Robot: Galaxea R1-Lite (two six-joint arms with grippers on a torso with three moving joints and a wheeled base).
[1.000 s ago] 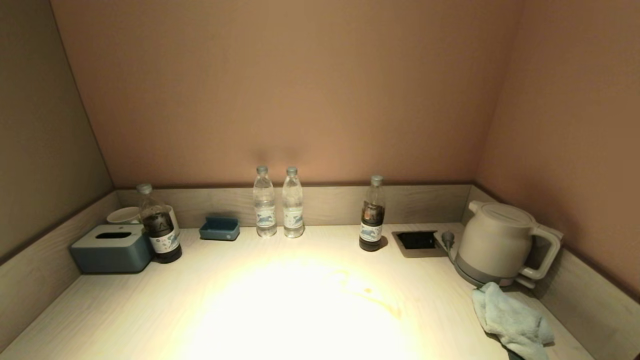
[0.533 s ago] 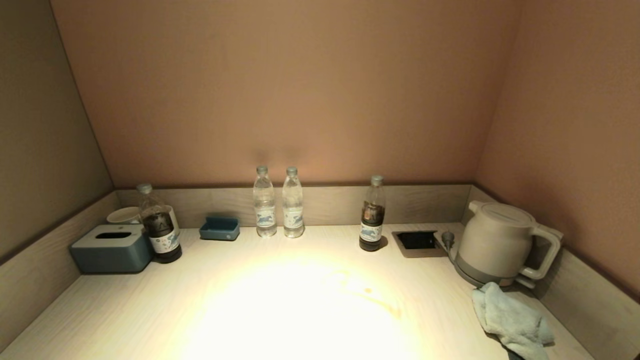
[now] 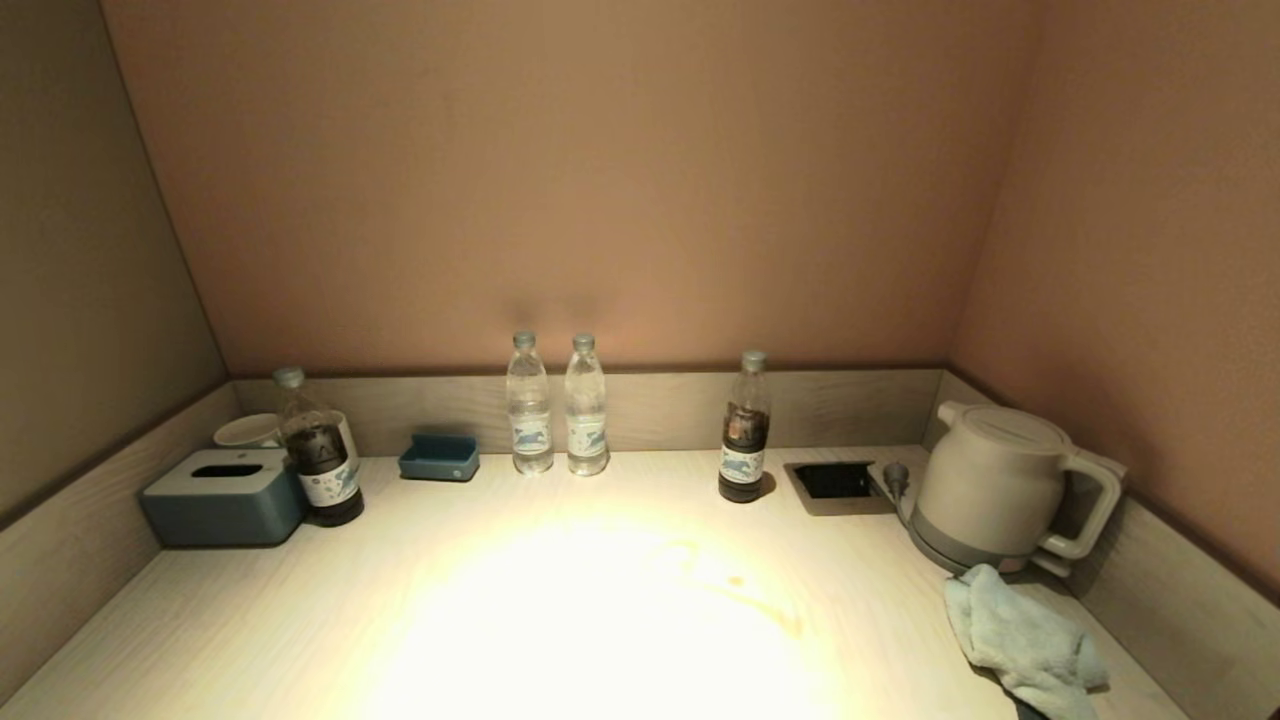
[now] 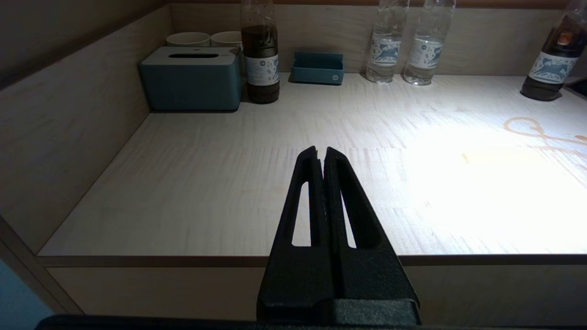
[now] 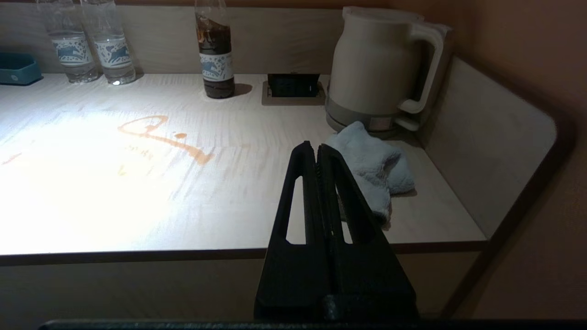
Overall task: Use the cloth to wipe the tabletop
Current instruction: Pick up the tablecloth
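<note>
A crumpled pale blue cloth (image 3: pixel 1025 640) lies on the light wood tabletop (image 3: pixel 560 620) at the front right, just in front of the kettle; it also shows in the right wrist view (image 5: pixel 378 165). An orange-brown smear (image 3: pixel 745 590) marks the tabletop right of centre, also in the right wrist view (image 5: pixel 165 137). My right gripper (image 5: pixel 316 147) is shut and empty, held off the front edge, short of the cloth. My left gripper (image 4: pixel 320 150) is shut and empty, off the front edge on the left. Neither gripper shows in the head view.
A cream kettle (image 3: pixel 990 490) stands at the back right beside a recessed socket box (image 3: pixel 835 482). A dark bottle (image 3: pixel 744 430), two clear water bottles (image 3: pixel 556 405), a blue dish (image 3: pixel 439 457), another dark bottle (image 3: pixel 318 450), a blue tissue box (image 3: pixel 222 497) and cups line the back.
</note>
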